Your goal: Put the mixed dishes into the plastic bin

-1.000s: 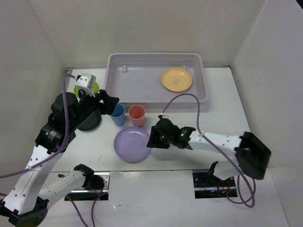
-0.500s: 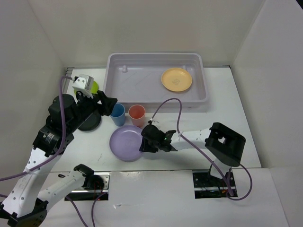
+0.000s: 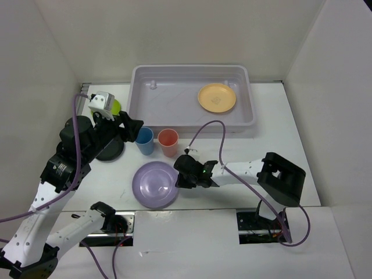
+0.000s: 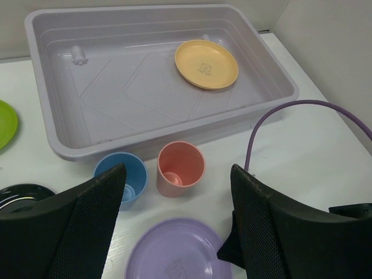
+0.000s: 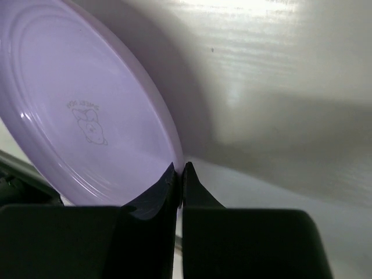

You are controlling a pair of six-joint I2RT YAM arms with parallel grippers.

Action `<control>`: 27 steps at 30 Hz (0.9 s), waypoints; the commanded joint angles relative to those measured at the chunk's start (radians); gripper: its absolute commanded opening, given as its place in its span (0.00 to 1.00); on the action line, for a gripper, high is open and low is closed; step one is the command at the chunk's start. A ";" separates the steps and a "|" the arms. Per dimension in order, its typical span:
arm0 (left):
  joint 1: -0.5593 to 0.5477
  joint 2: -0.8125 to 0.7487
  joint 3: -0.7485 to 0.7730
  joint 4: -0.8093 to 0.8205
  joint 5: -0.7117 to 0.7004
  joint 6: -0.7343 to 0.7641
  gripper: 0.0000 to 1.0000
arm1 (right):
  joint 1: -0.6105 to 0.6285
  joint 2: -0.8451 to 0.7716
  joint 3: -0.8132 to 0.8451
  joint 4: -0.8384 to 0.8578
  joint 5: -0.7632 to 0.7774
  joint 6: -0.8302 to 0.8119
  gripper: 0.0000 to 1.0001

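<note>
Near front edge of table (image 3: 279, 128), noted lavender plate (image 3: 154, 184), rim pinched tight in right gripper (image 3: 185, 177). Noted left gripper (image 4: 176, 174) spread wide, empty, over cups (image 4: 181, 168). Judged as pickup step. Requires next: lifting clear, carrying to bin (image 3: 168, 96) at far side, releasing beside orange plate (image 3: 217, 97).
</note>
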 commanded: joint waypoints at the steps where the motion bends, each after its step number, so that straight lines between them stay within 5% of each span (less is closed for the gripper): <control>1: 0.006 -0.011 0.003 0.023 -0.014 0.003 0.79 | 0.013 -0.089 0.057 -0.088 -0.042 -0.066 0.00; 11: 0.006 -0.011 0.003 0.023 -0.025 0.022 0.81 | 0.013 -0.253 0.317 -0.268 -0.286 -0.292 0.00; 14: 0.006 -0.020 0.003 0.023 -0.025 0.022 0.81 | -0.086 -0.311 0.396 -0.282 -0.310 -0.333 0.00; 22: 0.006 -0.043 0.024 0.032 -0.025 0.022 0.81 | -0.692 -0.371 0.420 -0.127 -0.298 -0.324 0.00; 27: 0.006 -0.052 0.043 0.020 -0.034 0.012 0.81 | -0.854 -0.201 0.589 -0.116 -0.307 -0.364 0.00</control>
